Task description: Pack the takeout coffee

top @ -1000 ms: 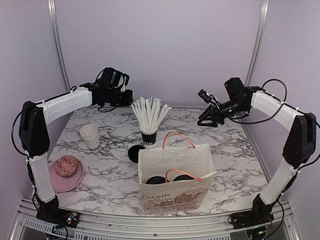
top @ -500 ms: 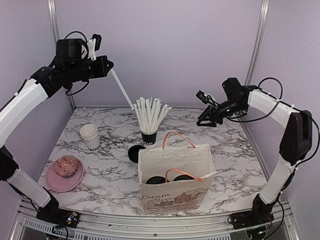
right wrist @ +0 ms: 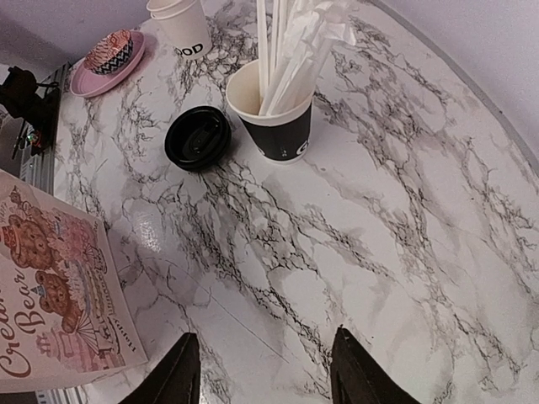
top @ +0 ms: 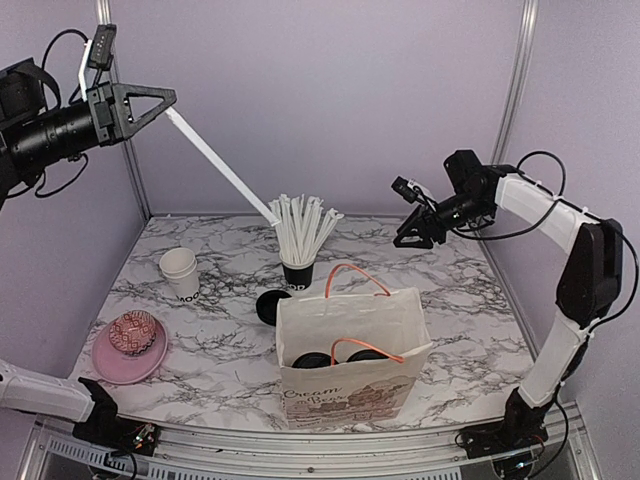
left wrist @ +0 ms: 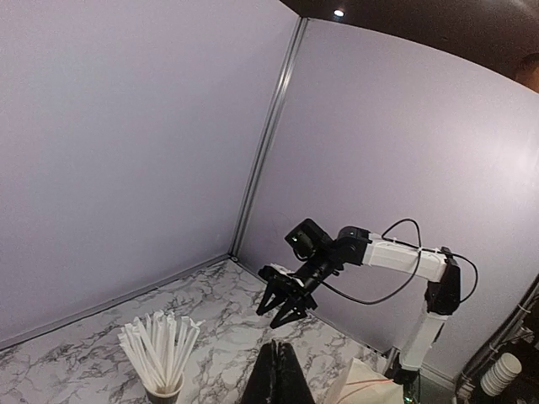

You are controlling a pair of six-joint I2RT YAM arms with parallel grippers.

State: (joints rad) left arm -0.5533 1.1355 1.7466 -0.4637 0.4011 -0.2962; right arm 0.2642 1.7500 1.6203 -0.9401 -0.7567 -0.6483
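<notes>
Pinching straw (top: 220, 160), left gripper (top: 168, 98); coffees (top: 312, 360) afar

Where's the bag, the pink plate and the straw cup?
bag (top: 350, 395), top view, printed front wall.
pink plate (top: 124, 375), top view, near rim.
straw cup (top: 298, 275), top view, black side.

Left hand (top: 166, 99) raised high, clamped on white straw (top: 220, 164), right hand (top: 407, 239) half-spread, hovering
</notes>
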